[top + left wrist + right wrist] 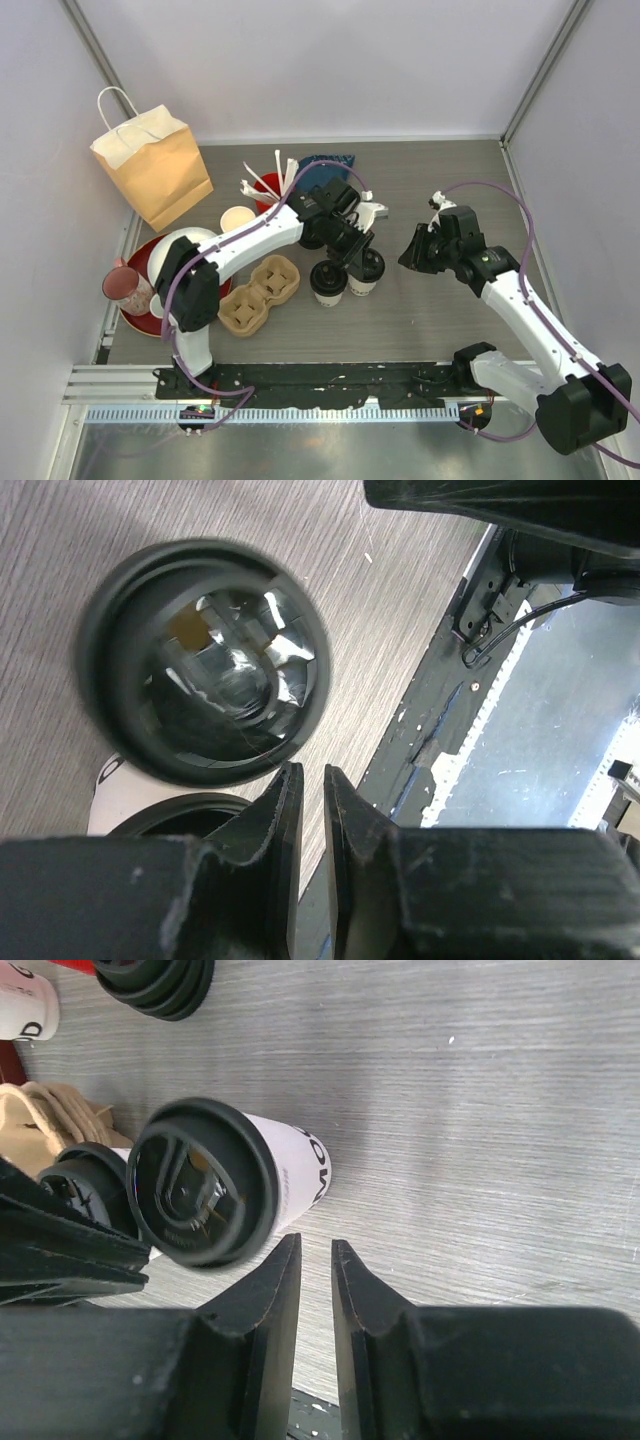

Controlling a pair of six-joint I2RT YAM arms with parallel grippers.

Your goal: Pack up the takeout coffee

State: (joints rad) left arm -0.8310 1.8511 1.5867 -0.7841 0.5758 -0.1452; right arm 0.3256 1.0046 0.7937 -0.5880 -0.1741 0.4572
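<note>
Two takeout coffee cups stand side by side mid-table, cream-white with black sip lids: one (pixel 328 283) on the left, the other (pixel 366 270) on the right. My left gripper (pixel 352 252) hovers just above and behind them. From the left wrist, one lid (pixel 205 675) fills the view and a second lid (pixel 180 815) sits below it; the left gripper (pixel 311 775) shows a narrow empty gap. My right gripper (pixel 409 258) is right of the cups, apart from them. The right wrist sees the nearer cup (pixel 200 1185), with the right gripper (pixel 316 1245) slightly open and empty.
A cardboard cup carrier (pixel 260 293) lies left of the cups. A brown paper bag (pixel 155 172) stands at the back left. A red cup of white sticks (pixel 270 190), an unlidded cup (pixel 238 218), a stack of black lids (pixel 160 980) and a red plate (pixel 140 320) with dishes sit on the left.
</note>
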